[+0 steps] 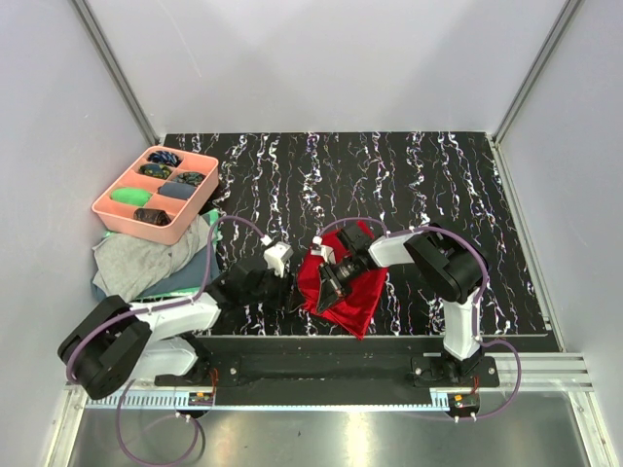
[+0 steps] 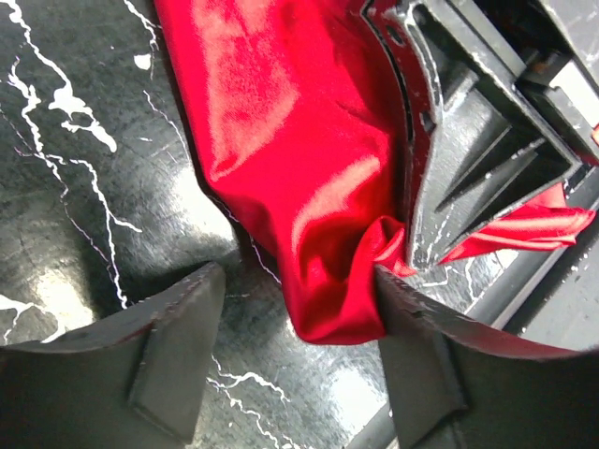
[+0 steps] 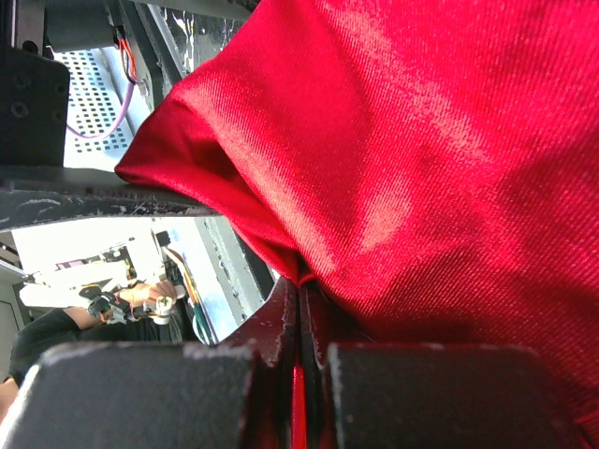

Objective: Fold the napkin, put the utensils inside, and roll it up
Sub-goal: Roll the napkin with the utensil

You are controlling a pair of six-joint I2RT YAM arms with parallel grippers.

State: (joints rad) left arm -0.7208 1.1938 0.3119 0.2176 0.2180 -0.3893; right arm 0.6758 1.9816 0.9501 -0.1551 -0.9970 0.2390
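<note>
Clearly the right fingers (image 3: pixel 298 323) are clamped on the napkin (image 1: pixel 343 282), while the left fingers (image 2: pixel 178 351) stand apart around its bunched end. If the right arm pulls now, the thin cloth may slip loose or crumple on the surface (image 1: pixel 409 185); no utensils are visible.

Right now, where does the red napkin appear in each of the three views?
Top external: the napkin lies bunched at lower centre, between both arms.
Left wrist: it fills the upper centre, its end reaching down between the open left pincer.
Right wrist: it covers most of the right side, an edge pinched in the right pincer.
Shared landmark: the black marbled table.
</note>
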